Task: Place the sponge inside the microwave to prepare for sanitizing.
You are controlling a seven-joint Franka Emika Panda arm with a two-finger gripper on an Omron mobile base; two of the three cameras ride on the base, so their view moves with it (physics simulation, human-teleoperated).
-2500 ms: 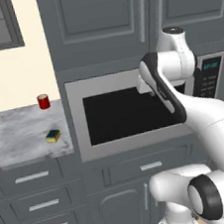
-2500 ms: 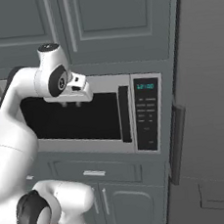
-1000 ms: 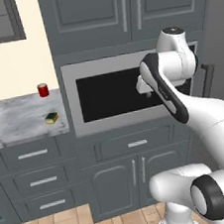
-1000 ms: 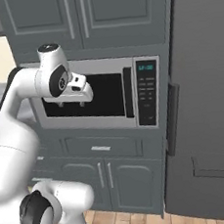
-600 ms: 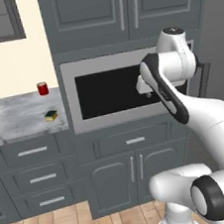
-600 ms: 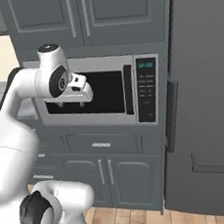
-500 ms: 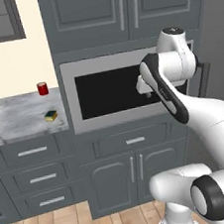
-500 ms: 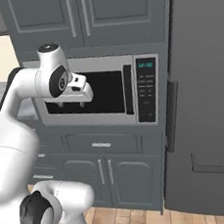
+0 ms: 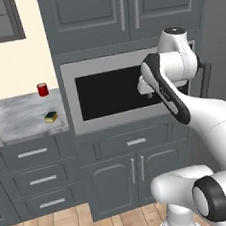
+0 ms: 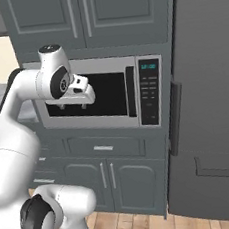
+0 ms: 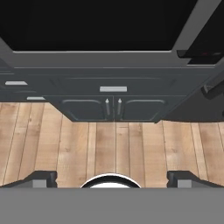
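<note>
Left base view: sponge (image 9: 51, 116) flat on the marble worktop (image 9: 15, 123), near its right edge, just left of the shut microwave (image 9: 117, 90); red can (image 9: 42, 89) farther back. Gripper (image 10: 74, 107) raised before the door glass, fingers spread wide, empty. Probably light, soft, compressible: best pinched across the short sides, low on the yellow body.

Glossy white rounded arm (image 9: 206, 118) segments, dark joint bands, black-capped base joint.

Both base views share the microwave (image 9: 113, 91) front; hand view faces floor
</note>
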